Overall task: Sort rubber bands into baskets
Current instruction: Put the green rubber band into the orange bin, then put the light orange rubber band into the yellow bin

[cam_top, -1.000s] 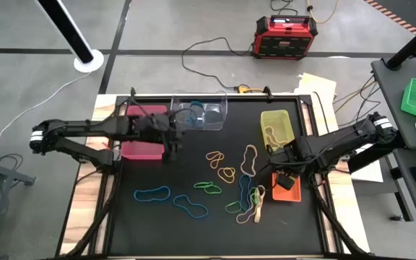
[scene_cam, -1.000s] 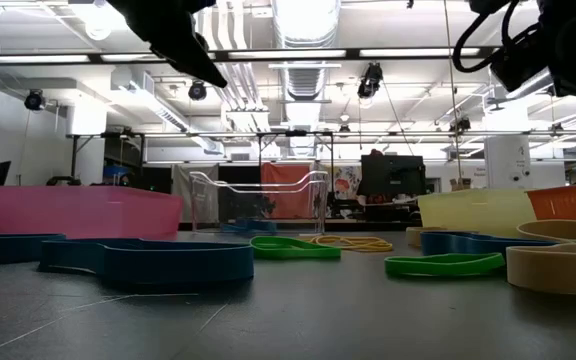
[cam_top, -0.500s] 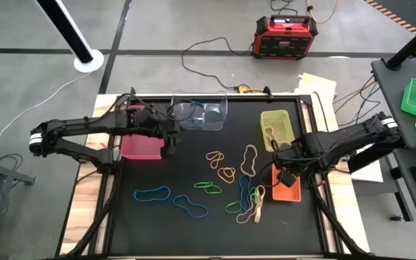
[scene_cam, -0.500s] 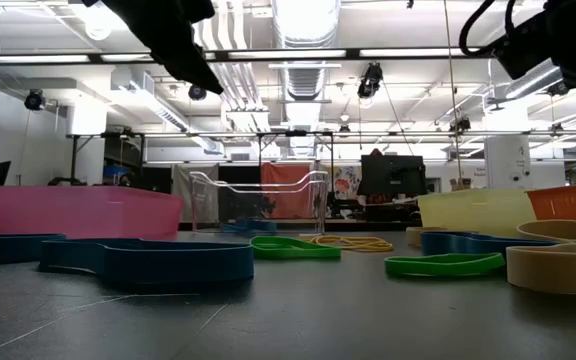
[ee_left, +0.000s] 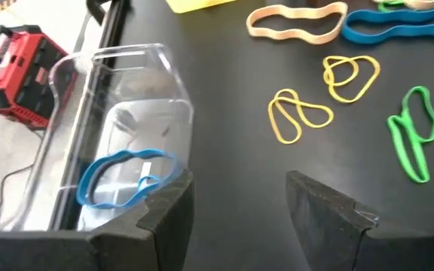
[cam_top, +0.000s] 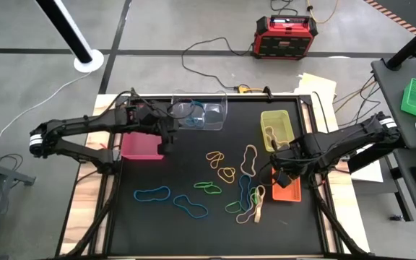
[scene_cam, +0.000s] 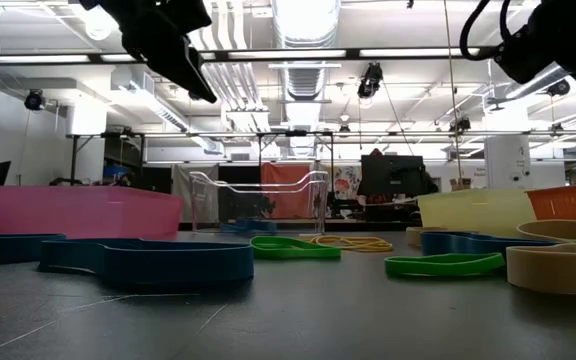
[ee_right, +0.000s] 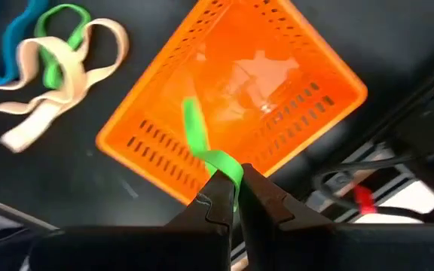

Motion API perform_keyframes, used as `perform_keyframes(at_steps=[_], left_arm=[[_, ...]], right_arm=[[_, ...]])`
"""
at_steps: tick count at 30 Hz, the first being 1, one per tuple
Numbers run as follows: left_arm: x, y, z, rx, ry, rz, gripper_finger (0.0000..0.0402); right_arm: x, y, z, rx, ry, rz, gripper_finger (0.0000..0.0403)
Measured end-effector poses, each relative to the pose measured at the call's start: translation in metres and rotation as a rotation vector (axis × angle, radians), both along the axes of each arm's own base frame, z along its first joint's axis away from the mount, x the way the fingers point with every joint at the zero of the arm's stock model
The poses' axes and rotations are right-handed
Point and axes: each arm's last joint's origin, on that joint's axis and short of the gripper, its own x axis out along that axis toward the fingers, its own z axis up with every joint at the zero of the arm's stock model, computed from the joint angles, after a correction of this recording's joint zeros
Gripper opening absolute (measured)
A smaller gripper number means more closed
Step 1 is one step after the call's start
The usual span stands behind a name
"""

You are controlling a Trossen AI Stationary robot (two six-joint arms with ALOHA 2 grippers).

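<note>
My left gripper (cam_top: 162,146) is open and empty, above the mat at the pink basket's (cam_top: 140,147) right edge, near the clear basket (ee_left: 126,143), which holds a blue rubber band (ee_left: 123,177). My right gripper (cam_top: 284,175) is shut on a green rubber band (ee_right: 202,139) above the orange basket (ee_right: 239,90). The yellow-green basket (cam_top: 276,126) holds a tan band. Several blue, green, yellow and tan bands (cam_top: 227,173) lie flat on the black mat. My right gripper pinches one end of the green band (ee_right: 227,167) between its two fingertips, from above, pointing down. The rest of the band hangs slack below the fingers over the orange basket's near left part. Whether its free end touches the basket I cannot tell.
A blue band (cam_top: 152,193) and another (cam_top: 191,206) lie at the near left of the mat. A tangle of tan, green and blue bands (cam_top: 255,202) lies left of the orange basket. A red-black power box (cam_top: 285,36) stands on the floor beyond the table.
My left gripper has gone a little toward the table's left and far edges, still at the pink basket's right edge.
</note>
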Motion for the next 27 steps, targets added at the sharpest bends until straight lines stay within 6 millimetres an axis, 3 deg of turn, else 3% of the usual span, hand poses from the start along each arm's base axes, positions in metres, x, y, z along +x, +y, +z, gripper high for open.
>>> perform_keyframes(at_steps=[8,20,24,27], left_arm=[[-0.004,0.013,-0.001,0.032,0.013,0.024,0.019],[-0.004,0.012,-0.003,-0.029,0.006,0.03,0.019],[-0.002,0.009,-0.007,-0.1,-0.026,-0.012,0.019],[0.008,0.002,-0.013,-0.162,-0.076,-0.067,0.019]], right_arm=[[0.001,0.0,0.0,-0.001,0.007,-0.07,0.0015],[0.001,0.001,0.0,-0.007,0.007,-0.06,0.0108],[0.003,-0.002,-0.001,-0.121,-0.054,0.024,0.0131],[0.014,-0.006,0.0,-0.296,-0.203,0.131,0.0141]])
